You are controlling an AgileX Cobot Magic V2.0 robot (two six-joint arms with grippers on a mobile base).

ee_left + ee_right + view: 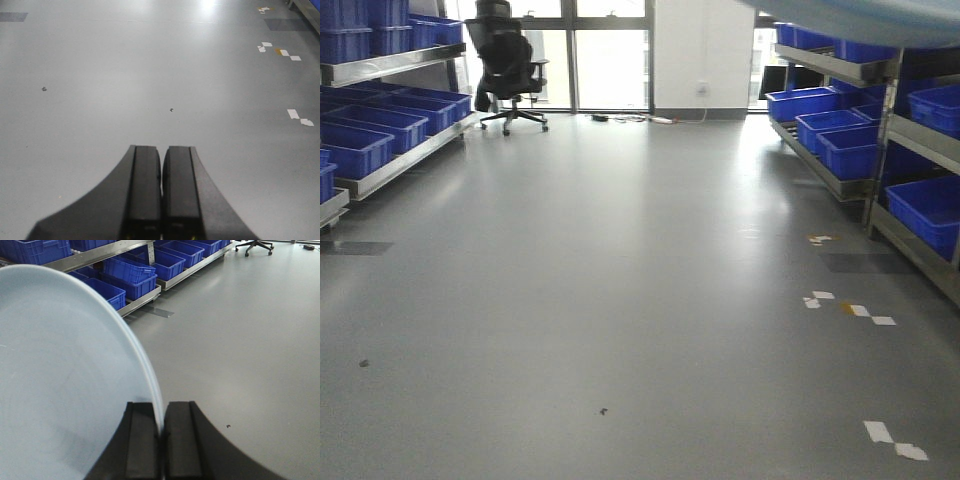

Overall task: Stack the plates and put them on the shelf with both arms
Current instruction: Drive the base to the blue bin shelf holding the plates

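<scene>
Right pincer (161, 432): gripping plate (65, 380) rim — edge-on
Left pincer (161, 172): pads together, empty, tilted toward floor (150, 75)
Plate: glossy pale blue

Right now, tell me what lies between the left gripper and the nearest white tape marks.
Only bare grey floor lies between the left gripper and those tape marks, in the left wrist view; a dark speck sits off that line.

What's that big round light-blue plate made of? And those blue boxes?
The large round pale blue plate looks like glazed ceramic, or maybe melamine: it is smooth, with a soft sheen and a thin rim. The blue boxes look like moulded plastic, with dull ribbed walls and lipped rims.
</scene>
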